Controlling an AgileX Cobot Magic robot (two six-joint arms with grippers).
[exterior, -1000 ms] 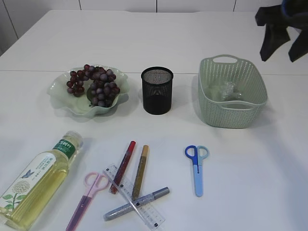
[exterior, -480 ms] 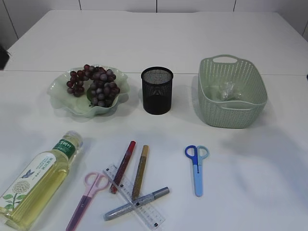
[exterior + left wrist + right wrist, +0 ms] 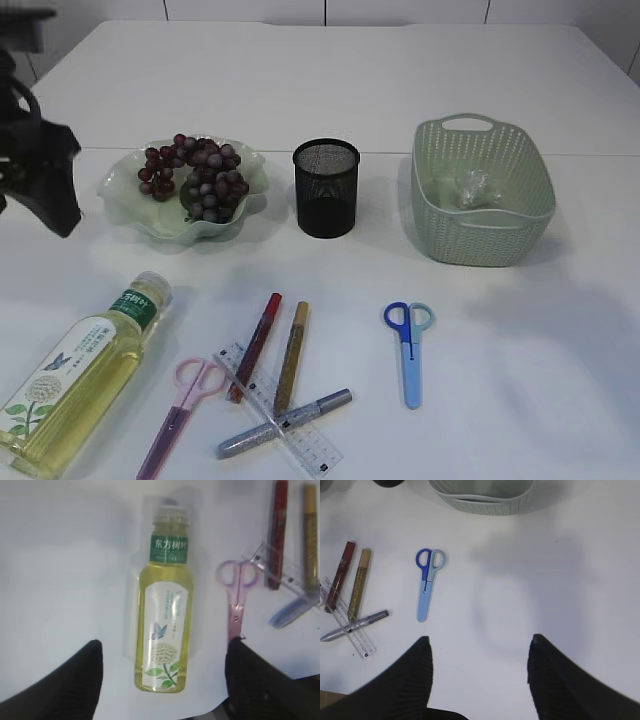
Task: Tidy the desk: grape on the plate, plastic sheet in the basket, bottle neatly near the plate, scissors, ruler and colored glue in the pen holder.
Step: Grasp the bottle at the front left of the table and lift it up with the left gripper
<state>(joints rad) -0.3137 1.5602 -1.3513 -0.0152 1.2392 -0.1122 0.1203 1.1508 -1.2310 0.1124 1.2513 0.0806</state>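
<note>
On the white tabletop [image 3: 520, 380], nearest the camera, the bottle [image 3: 85, 372] lies on its side, well in front of the pen holder [image 3: 326, 188] and to its left. Just right of the bottle lie the pink scissors [image 3: 182, 402], the clear ruler [image 3: 278, 408], and three glue pens, red [image 3: 256, 345], gold [image 3: 292, 356] and silver [image 3: 284, 423]; the ruler crosses the silver one. The blue scissors [image 3: 408, 343] lie in front of the pen holder, a little to its right.

Left of the pen holder the grapes [image 3: 196, 176] sit on the green plate [image 3: 125, 195]. To its right, the basket [image 3: 482, 190] holds the crumpled plastic sheet [image 3: 472, 187].

The exterior view shows only a dark part of the left arm at its left edge. The left wrist view shows the left pincer [image 3: 162, 675] wide open, held above the bottle with one finger on each side. The right pincer [image 3: 480, 672] appears only in its own wrist view, open and empty over bare tabletop, with the blue scissors ahead to its left.
</note>
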